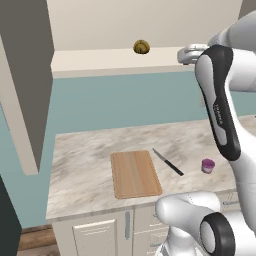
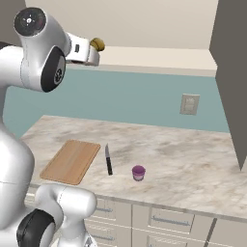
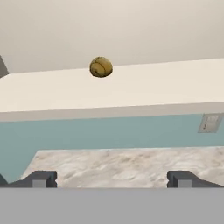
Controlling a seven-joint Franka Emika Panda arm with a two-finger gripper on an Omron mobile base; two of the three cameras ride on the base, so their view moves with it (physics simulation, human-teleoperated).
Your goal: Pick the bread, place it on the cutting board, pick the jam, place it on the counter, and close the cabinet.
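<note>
Approaching: gripper (image 3: 111, 179) aimed at the bread (image 3: 101, 67), nothing held.
Fingers: spread wide, tips far apart.
Bread location: on the cabinet (image 1: 100, 60) inner shelf, ahead of and above the fingers, slightly toward the left tip.
Axis: round bun, no preferred grip direction.
Judgement: rise and advance needed before closing.

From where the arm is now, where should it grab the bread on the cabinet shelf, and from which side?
Grip the bread across its round middle, coming in level from the open front of the cabinet. It sits alone near the shelf's back, and the open gripper already faces it; the cabinet probably blocks a reach from above.
</note>
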